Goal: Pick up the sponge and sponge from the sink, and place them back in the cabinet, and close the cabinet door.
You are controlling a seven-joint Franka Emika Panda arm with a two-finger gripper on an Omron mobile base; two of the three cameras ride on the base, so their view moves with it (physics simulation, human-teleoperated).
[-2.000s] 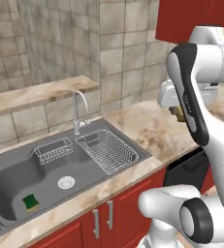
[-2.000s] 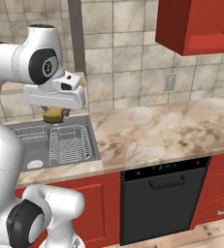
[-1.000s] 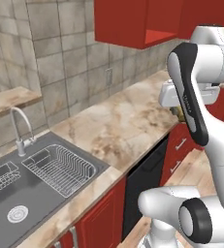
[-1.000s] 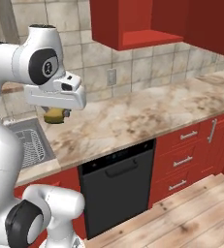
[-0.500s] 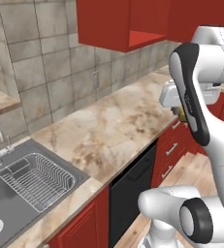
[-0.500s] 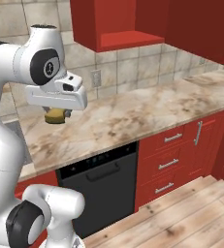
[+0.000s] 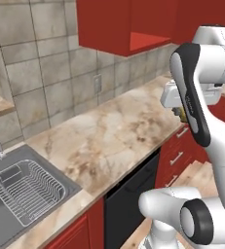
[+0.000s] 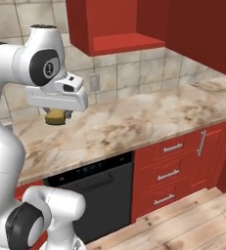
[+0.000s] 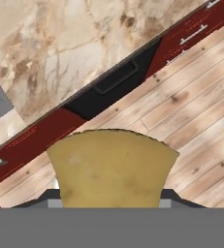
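claw [image 8: 56, 118]: closed on the tan-yellow sponge [image 9: 111, 167], gripped between its jaws
position: held over the floor, in front of the marble counter [image 8: 134, 122]
cabinet [image 8: 115, 24]: open, above

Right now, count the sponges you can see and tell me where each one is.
1. A tan-yellow sponge is held in the gripper, out over the floor in front of the counter. The other sponge may be hidden in the sink.

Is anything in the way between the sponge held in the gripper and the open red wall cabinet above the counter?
Nothing visible blocks it. The tan sponge sits in the shut gripper above the floor in front of the counter; the cabinet above stands open towards it, its shelf bare where it shows.
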